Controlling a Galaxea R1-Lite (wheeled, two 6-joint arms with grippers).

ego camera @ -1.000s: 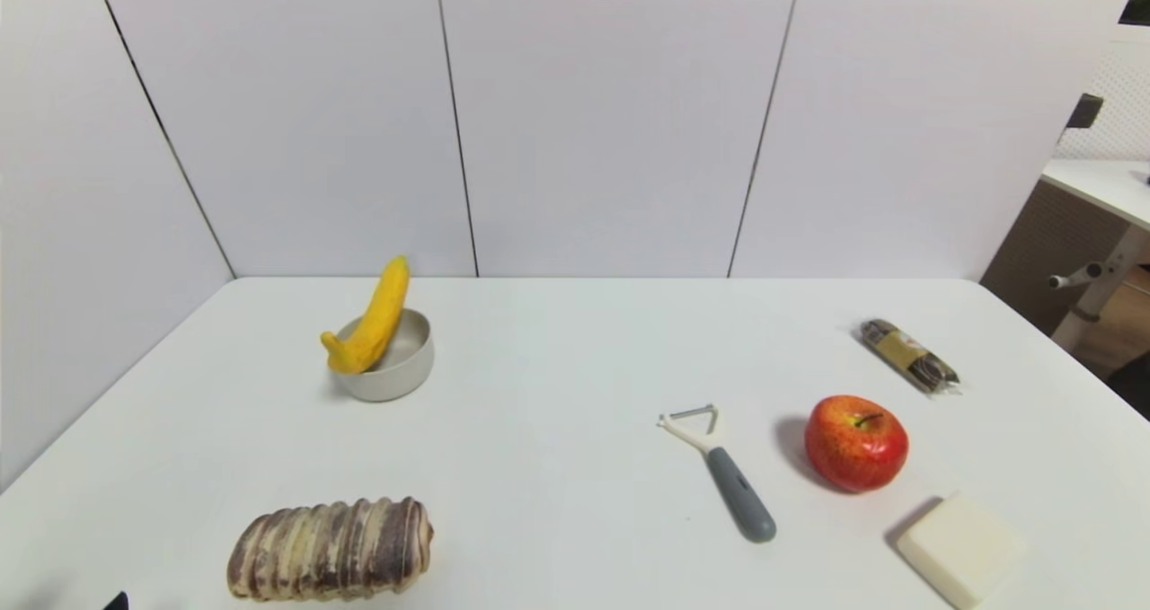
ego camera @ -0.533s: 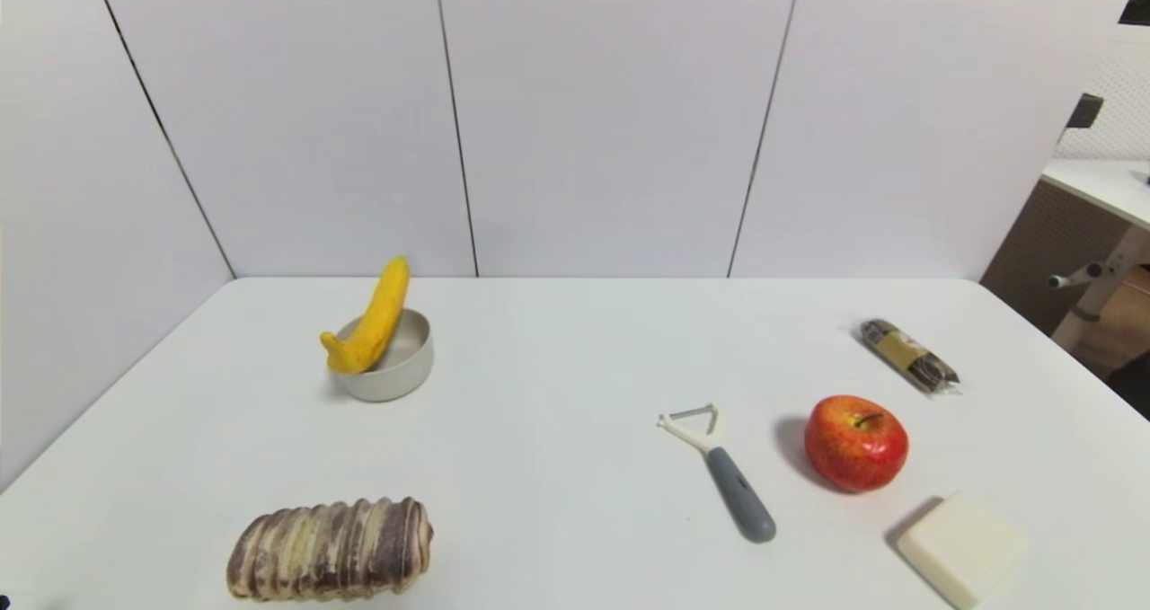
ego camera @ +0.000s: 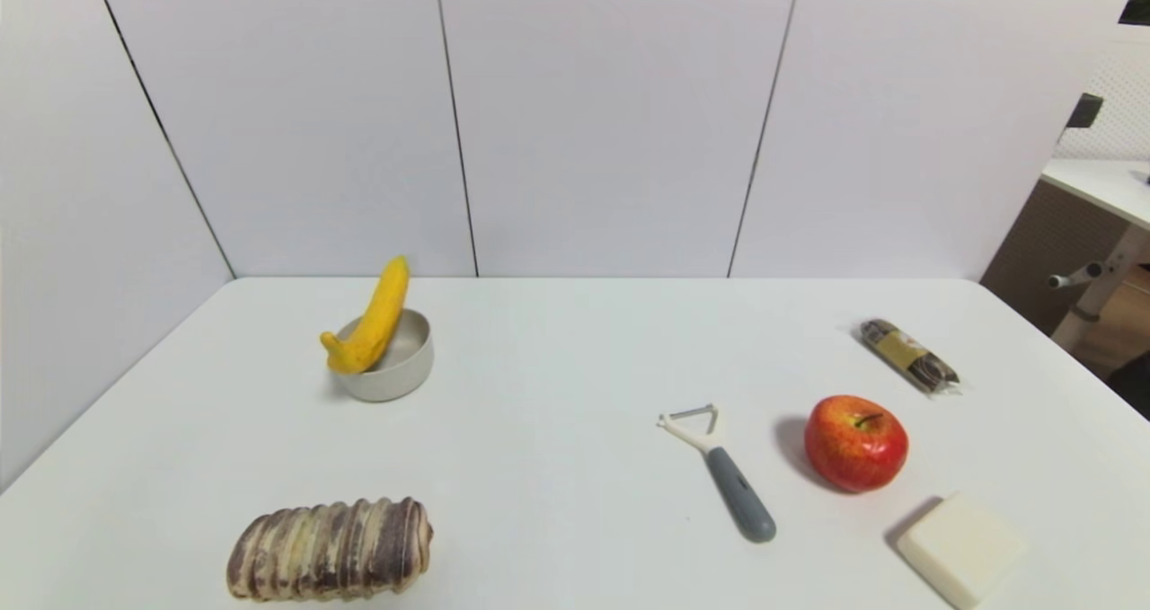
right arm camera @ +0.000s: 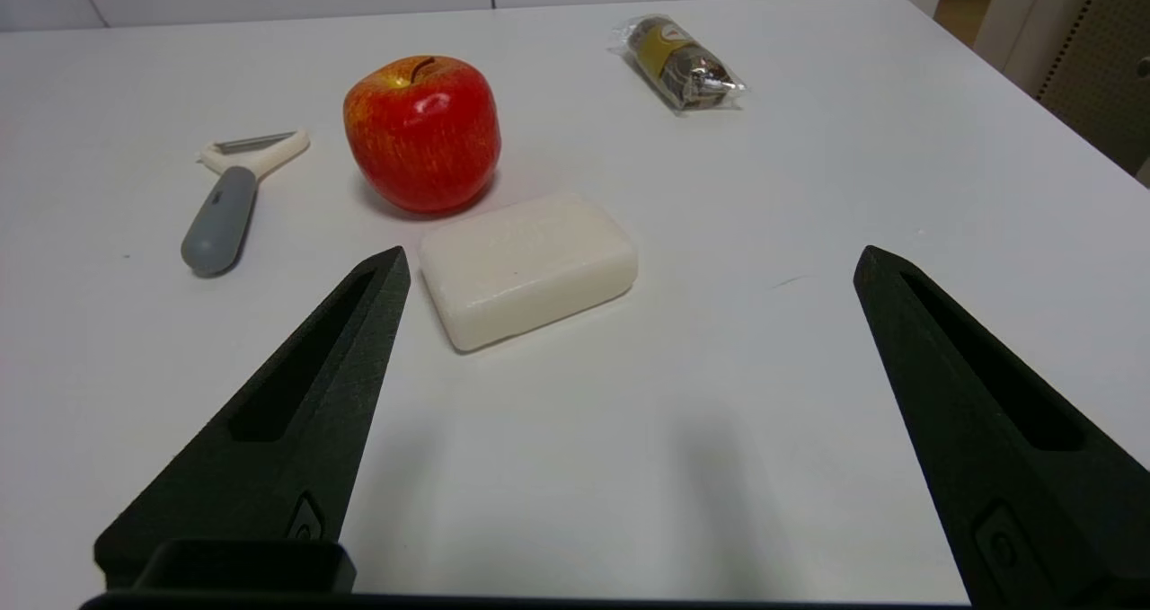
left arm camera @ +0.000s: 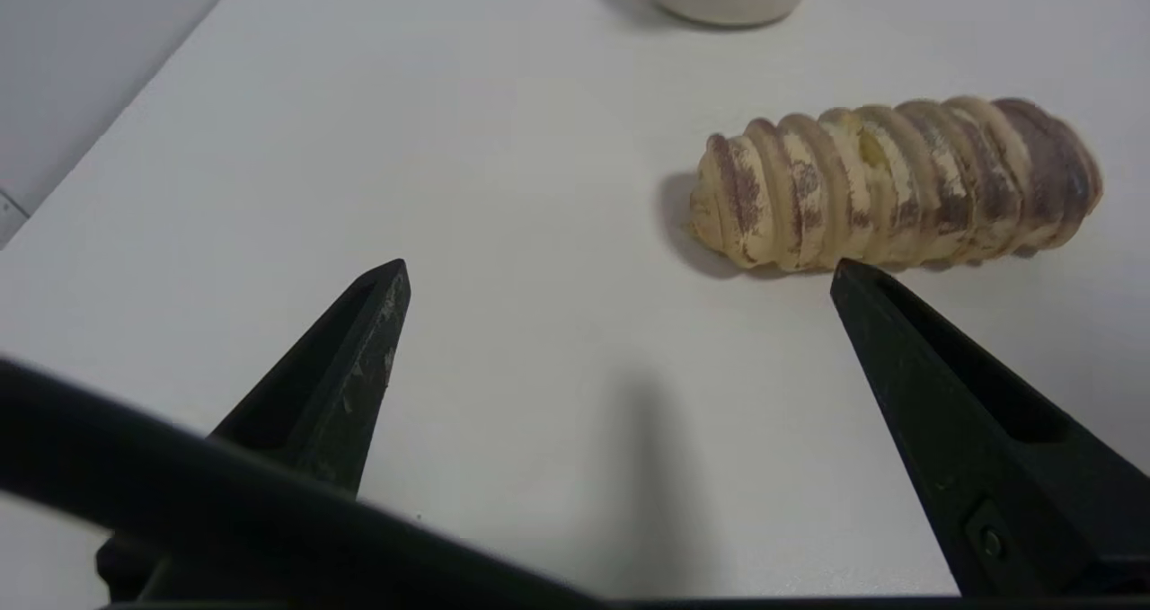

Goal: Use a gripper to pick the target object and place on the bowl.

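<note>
Left gripper withdrawn, banana in bowl

A wide white matte table is backed by pale grey wall panels divided by thin dark seams. A second white desk is seen far right.

Left gripper: two matte black, tapering jaws with pointed tips, one scuffed pale along its inner face, one with a small round screw; a black cable crosses near the camera. Right gripper: matching black jaws with long recessed slots.
</note>
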